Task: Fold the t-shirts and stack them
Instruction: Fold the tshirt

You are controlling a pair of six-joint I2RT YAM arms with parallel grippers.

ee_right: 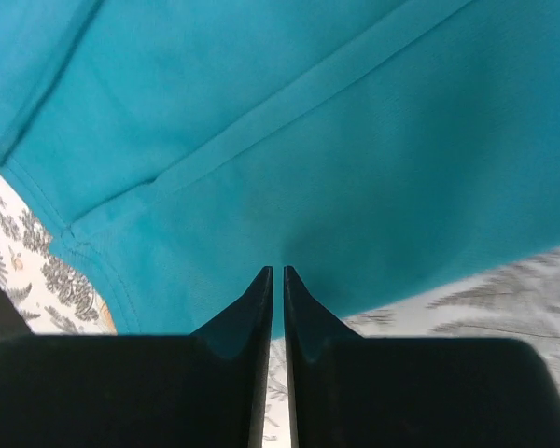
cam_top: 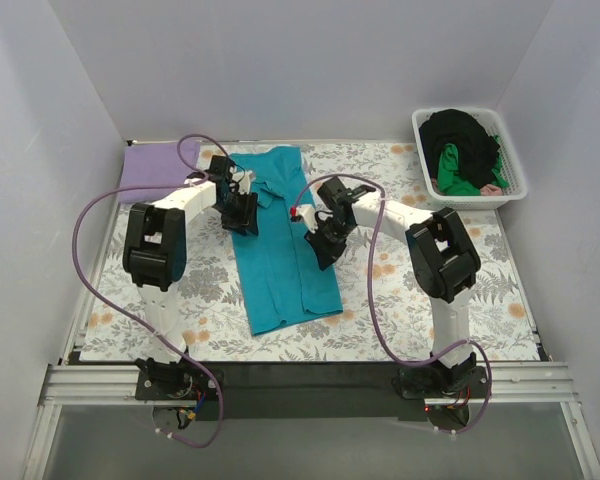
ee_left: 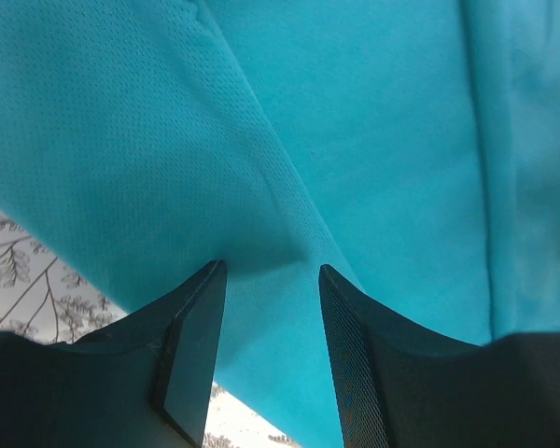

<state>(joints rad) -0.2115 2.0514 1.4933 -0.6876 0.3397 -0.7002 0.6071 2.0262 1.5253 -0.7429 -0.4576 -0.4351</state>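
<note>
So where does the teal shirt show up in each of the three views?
Top external: the teal shirt lies in the centre of the picture, running top to bottom.
Left wrist: it fills nearly the whole picture, except the lower left.
Right wrist: it fills the upper part.
Shared landmark: the floral table cloth under it, at lower left in both wrist views.

Teal t-shirt (cam_top: 280, 262) laid long on floral cloth (cam_top: 500, 290), left gripper (cam_top: 243, 220) and right gripper (cam_top: 321, 250) at its edges
</note>
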